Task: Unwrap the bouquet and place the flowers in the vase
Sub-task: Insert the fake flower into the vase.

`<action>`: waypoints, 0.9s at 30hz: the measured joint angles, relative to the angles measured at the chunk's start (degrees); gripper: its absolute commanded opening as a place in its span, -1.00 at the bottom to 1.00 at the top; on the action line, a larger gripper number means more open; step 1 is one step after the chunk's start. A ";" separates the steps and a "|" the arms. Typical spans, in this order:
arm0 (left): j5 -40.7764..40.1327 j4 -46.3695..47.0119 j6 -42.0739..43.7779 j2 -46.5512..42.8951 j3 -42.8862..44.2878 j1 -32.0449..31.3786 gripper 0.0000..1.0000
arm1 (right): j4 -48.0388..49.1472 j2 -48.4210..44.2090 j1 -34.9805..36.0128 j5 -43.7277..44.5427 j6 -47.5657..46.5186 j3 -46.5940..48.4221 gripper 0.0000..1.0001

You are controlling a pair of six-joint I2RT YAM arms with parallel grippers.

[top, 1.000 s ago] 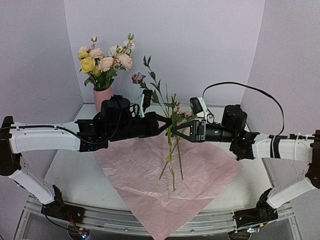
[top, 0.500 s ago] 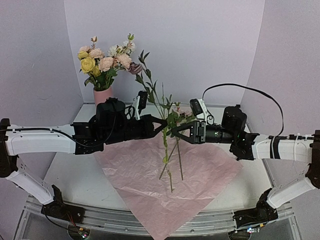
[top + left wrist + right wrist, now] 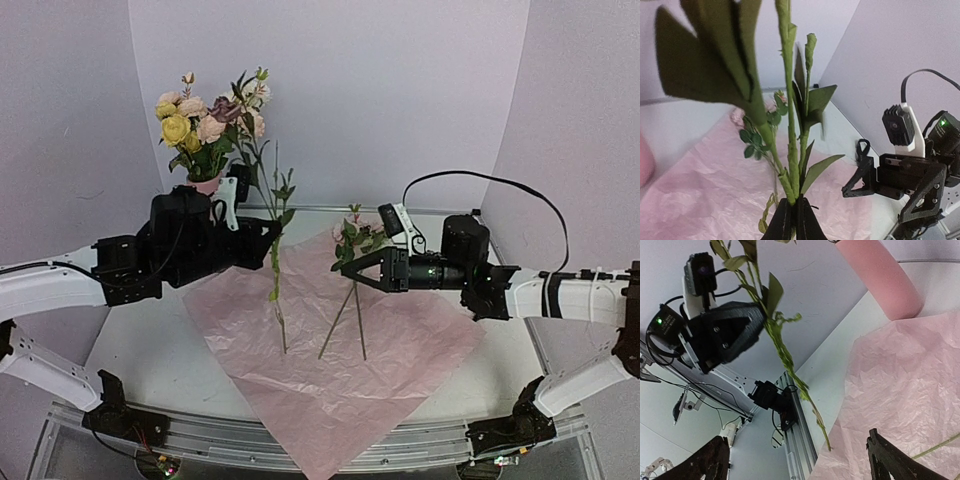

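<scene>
Your left gripper [image 3: 794, 207] sits at the bottom of the view, jaws pinched tight on a green flower stem [image 3: 790, 125]. The stem rises straight up past the top edge, with long leaves branching off it. Behind it you see the crinkled pink paper [image 3: 700, 200] spread flat, with small pink blooms [image 3: 737, 116] lying on it. At the right side, the right gripper [image 3: 875, 202] hangs apart from the stem, jaws spread wide with nothing between them.
</scene>
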 measured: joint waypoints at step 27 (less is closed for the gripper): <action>-19.32 15.89 50.88 -1.63 19.30 13.11 -1.00 | -19.00 -27.47 0.00 28.71 -22.69 -3.09 0.97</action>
